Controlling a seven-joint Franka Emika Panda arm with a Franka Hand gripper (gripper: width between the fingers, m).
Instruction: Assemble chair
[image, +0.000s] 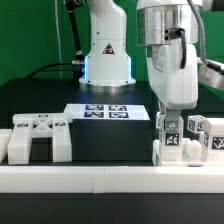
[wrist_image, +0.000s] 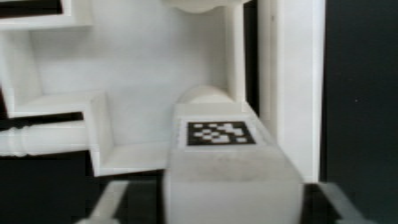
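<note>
1. The chair is not built yet. Its white pieces lie in two groups on the black table (image: 110, 145). One group of chair pieces (image: 190, 140) sits close together at the exterior view's right. Small black-and-white tags on them face the camera.
2. A big chair piece (image: 35, 138) with a gap under it sits well apart, at the exterior view's left. I think it is kept there so the arm has room to work.
3. Both groups seem to sit right by the white wall (image: 100, 182) along the table's front edge. That wall likely stops them from sliding when they are pushed.
4. In the wrist view, a tagged piece (wrist_image: 217, 150) stands upright just under the camera, beside a bigger white frame piece (wrist_image: 71, 90). So this looks like the piece the arm is busy with.
5. The pincer (image: 168, 124) hangs straight down onto the right group. It is open, so it is not gripping the tagged piece, but I cannot tell just how wide it is or if it is moving.
6. The marker board (image: 105, 112) lies flat farther back, in the middle, out of the way.
</note>
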